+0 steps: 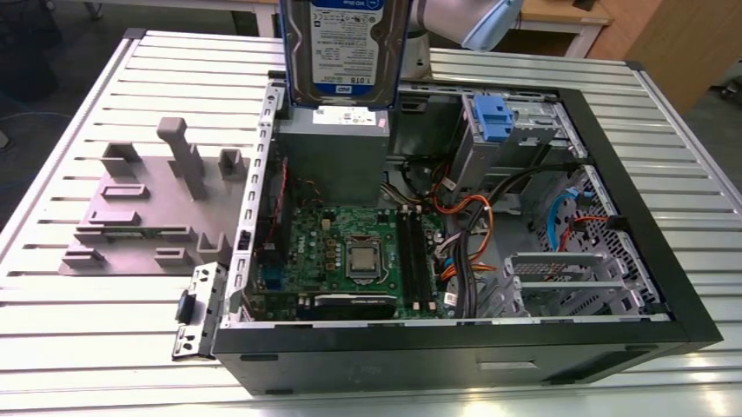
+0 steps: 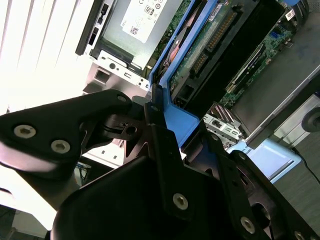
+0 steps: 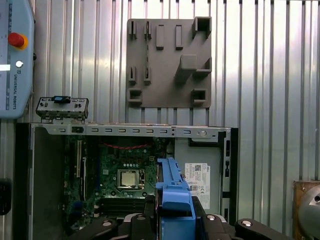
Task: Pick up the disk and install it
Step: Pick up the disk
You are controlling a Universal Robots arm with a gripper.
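The fingers (image 2: 162, 150) gripped the disk (image 1: 344, 52), upright above the open computer case (image 1: 464, 356); carrying it well called for a square hold, clear of the cables (image 1: 454, 208).

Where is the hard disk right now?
The disk is held in the robot's hand at the top of the exterior view, in the air just above the grey power supply inside the open computer case.
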